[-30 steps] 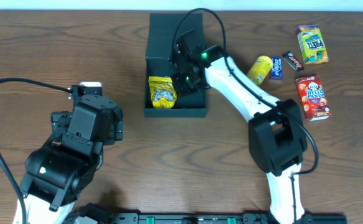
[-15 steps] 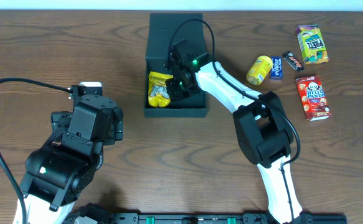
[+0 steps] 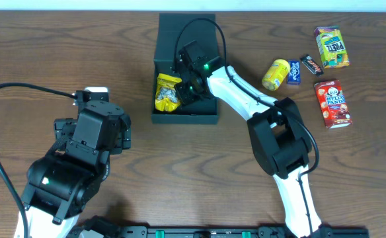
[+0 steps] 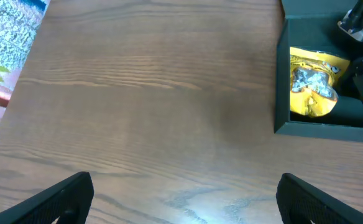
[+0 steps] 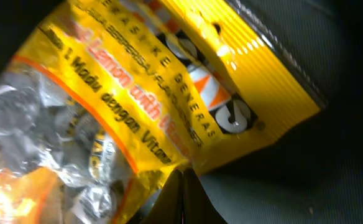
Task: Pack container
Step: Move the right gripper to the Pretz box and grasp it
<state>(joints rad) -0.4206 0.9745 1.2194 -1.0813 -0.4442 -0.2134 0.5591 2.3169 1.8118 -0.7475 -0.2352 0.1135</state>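
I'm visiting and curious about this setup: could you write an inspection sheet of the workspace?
Surface: brown wood-grain table.
Job's things: open dark container holds a yellow packet.
Clutter, right of it: red box, green packet, yellow can, blue packet, dark bar.
Grippers: left gripper open above table; right gripper shut inside container, at packet's edge.
Cables: black cable loops by each arm.
Surroundings: blurred blue-white patch past table edge.

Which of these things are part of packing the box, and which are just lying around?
In the job: container, yellow packet, right gripper.
Lying about: yellow snack, blue packet, dark bar, green packet, red box.
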